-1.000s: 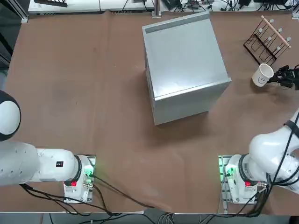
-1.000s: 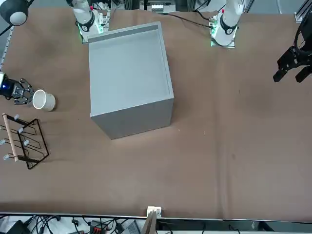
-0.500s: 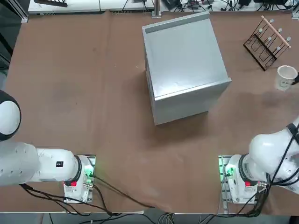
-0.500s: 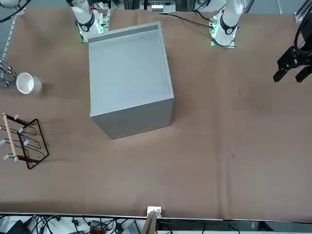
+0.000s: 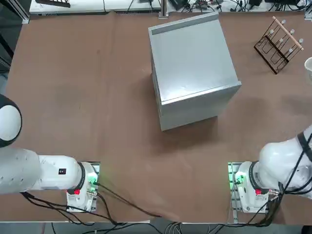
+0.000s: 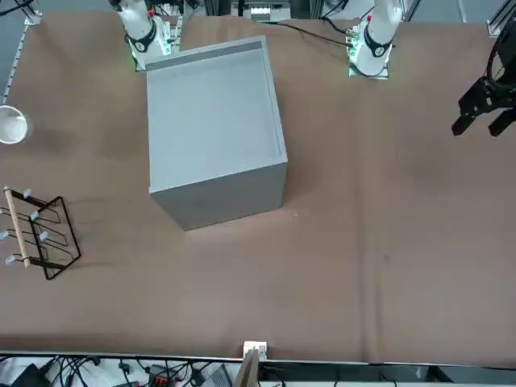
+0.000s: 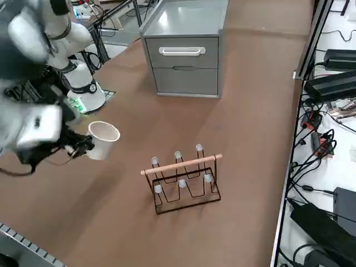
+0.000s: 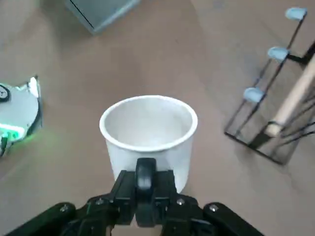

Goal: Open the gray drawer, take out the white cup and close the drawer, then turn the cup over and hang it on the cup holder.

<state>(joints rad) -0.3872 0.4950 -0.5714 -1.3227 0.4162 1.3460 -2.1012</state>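
Note:
My right gripper (image 8: 143, 183) is shut on the handle of the white cup (image 8: 147, 132) and holds it in the air, mouth tilted upward. From the right side the cup (image 7: 103, 139) hangs over the table at the robot's right edge, with the gripper (image 7: 83, 147) behind it. The cup holder (image 7: 183, 181), a dark wire rack with white-tipped pegs, stands on the table a short way beyond the cup, apart from it. The gray drawer (image 7: 182, 53) in the cabinet (image 5: 192, 63) is shut. Only the cup's rim (image 5: 309, 64) shows in the top view.
The gray cabinet (image 6: 214, 129) stands mid-table, away from the cup holder (image 6: 36, 234). My right arm's base (image 7: 84, 95) with a green light sits near the held cup. Cables and boxes lie past the table's far edge.
The gripper has carried the cup up off the table and out toward the robot's right, away from the cup holder, until it nearly leaves the top view. Cabinet and cup holder have not moved.

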